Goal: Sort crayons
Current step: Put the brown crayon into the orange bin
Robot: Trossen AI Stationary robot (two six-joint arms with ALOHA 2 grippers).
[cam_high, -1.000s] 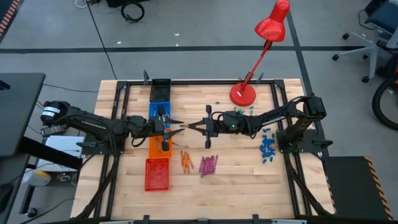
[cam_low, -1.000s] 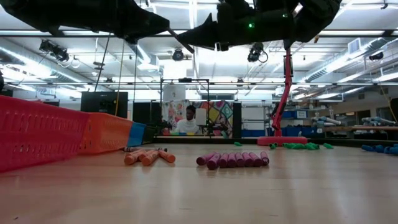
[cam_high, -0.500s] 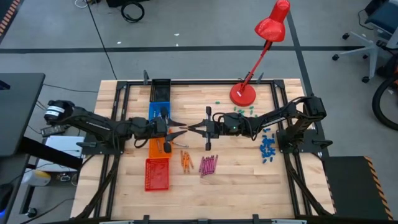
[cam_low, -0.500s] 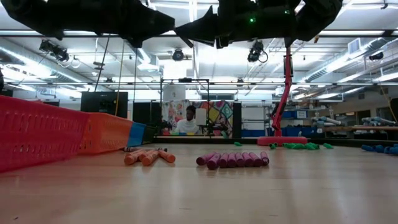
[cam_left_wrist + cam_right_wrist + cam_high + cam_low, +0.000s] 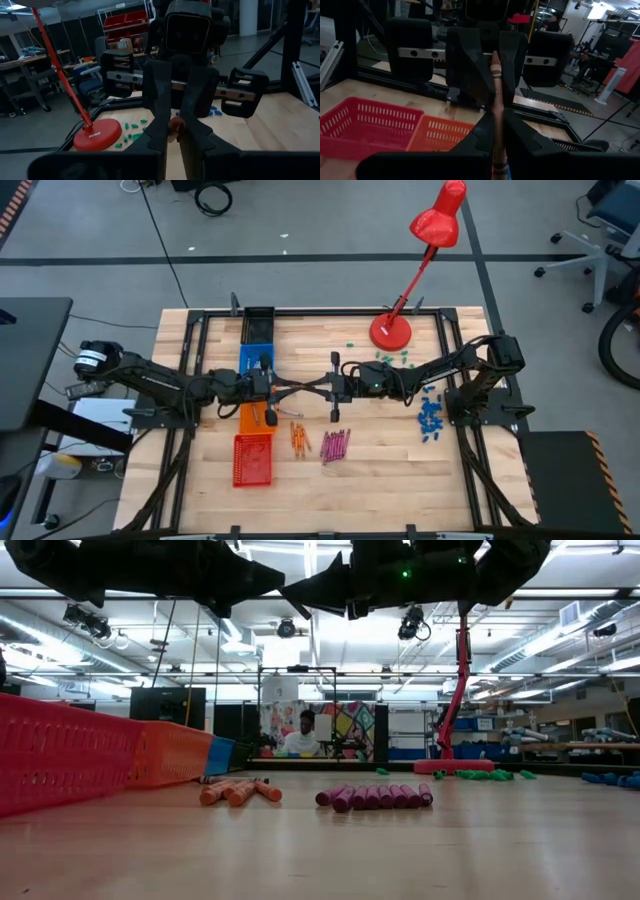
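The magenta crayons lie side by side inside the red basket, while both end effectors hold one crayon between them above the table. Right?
No. The high view shows the magenta crayons lying side by side on the bare table, outside the red basket. The left end effector and right end effector do hold one crayon between them above the table.

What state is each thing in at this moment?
Left end effector: shut on the handover crayon.
Right end effector: shut on the same crayon.
Handover crayon: held mid-air between both.
Orange crayons: lying on table.
Magenta crayons: lying grouped on table.
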